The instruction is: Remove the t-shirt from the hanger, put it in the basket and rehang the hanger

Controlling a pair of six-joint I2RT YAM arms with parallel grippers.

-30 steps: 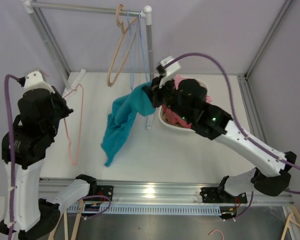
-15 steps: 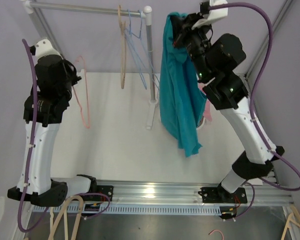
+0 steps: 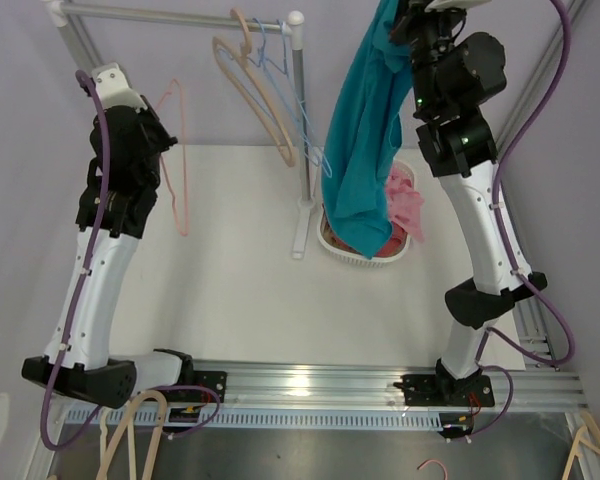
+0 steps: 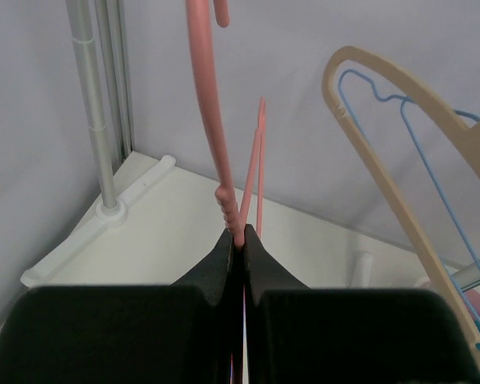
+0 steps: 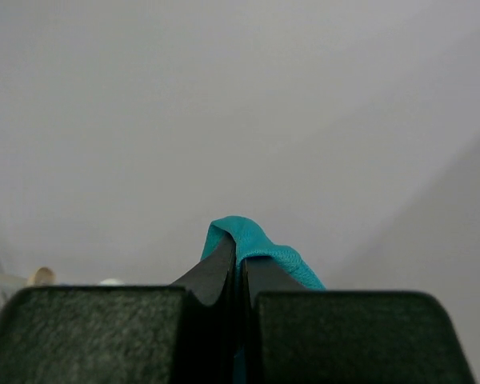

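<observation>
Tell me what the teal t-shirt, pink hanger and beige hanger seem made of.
Teal t-shirt: soft fabric, probably cotton jersey, matte; it hangs in limp folds. Pink hanger: likely plastic, smooth with a slight sheen and moulded ridges on its rod. Beige hanger: probably plastic, a flat smooth band; wood cannot be ruled out.

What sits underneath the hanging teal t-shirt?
A white basket holding pink clothing. The t-shirt has its lower end over the basket's left part, so contents there are hidden.
</observation>
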